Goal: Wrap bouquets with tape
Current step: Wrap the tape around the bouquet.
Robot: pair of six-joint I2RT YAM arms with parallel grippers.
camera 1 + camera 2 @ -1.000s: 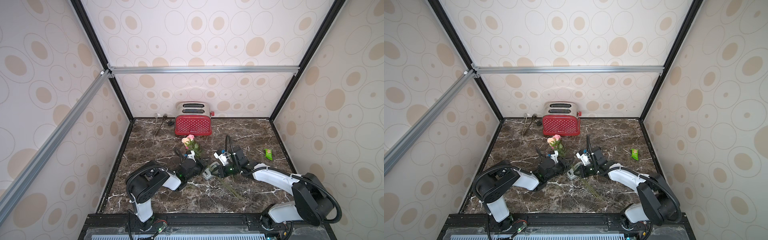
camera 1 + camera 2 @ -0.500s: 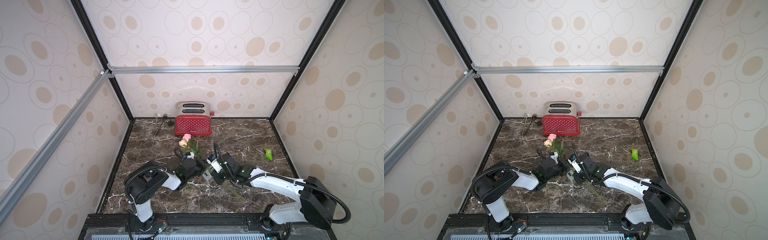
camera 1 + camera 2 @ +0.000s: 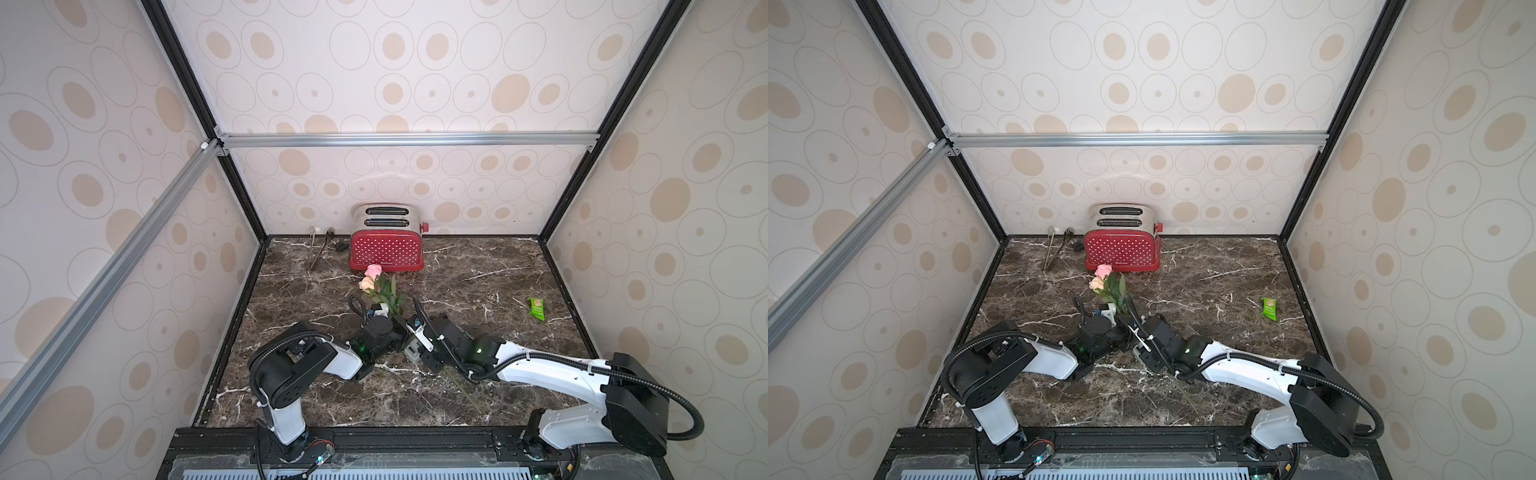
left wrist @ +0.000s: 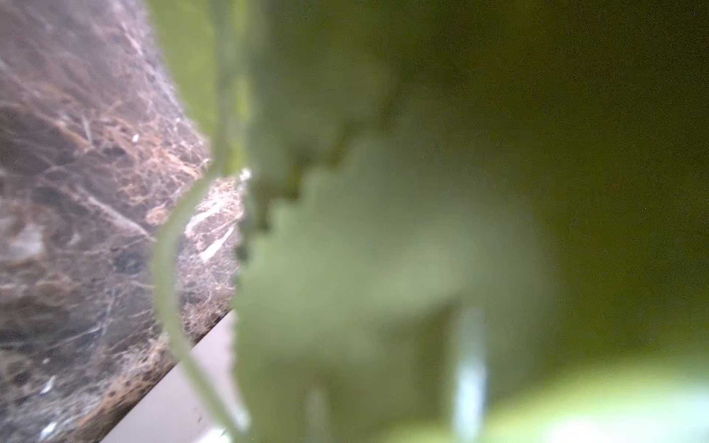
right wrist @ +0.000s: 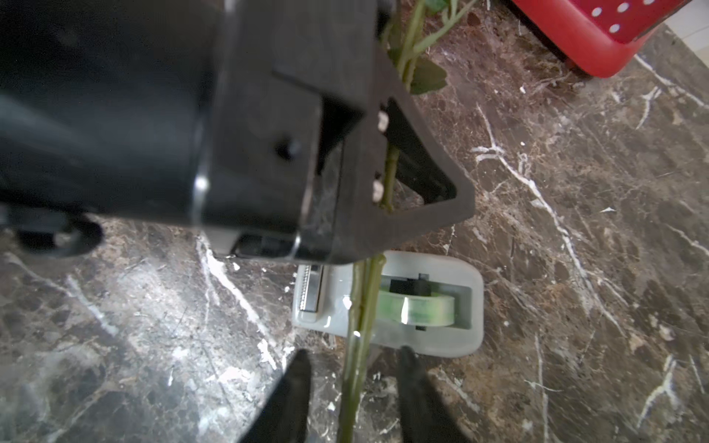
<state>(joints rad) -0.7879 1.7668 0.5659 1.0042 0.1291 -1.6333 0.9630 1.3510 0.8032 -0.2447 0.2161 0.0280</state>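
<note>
Red toaster (image 3: 386, 249) well beyond right pincer (image 5: 355, 354); tongs (image 3: 321, 249) beside toaster; green packet (image 3: 536, 308) well apart, to pincer's right.

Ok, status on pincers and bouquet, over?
Left pincer shut on bouquet stems. Right pincer open, straddling stems. Stems cross over tape dispenser. Nothing blocking.

Bouquet stems (image 5: 360, 307) lie between the right fingers (image 5: 291, 399); tape (image 5: 468, 337) just beyond.

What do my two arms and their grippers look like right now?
Left arm and right arm: white shells, black joints, black corrugated cables, a green light near each wrist. Left gripper: black, triangular open-frame finger. Right gripper: black tapered fingers.
</note>
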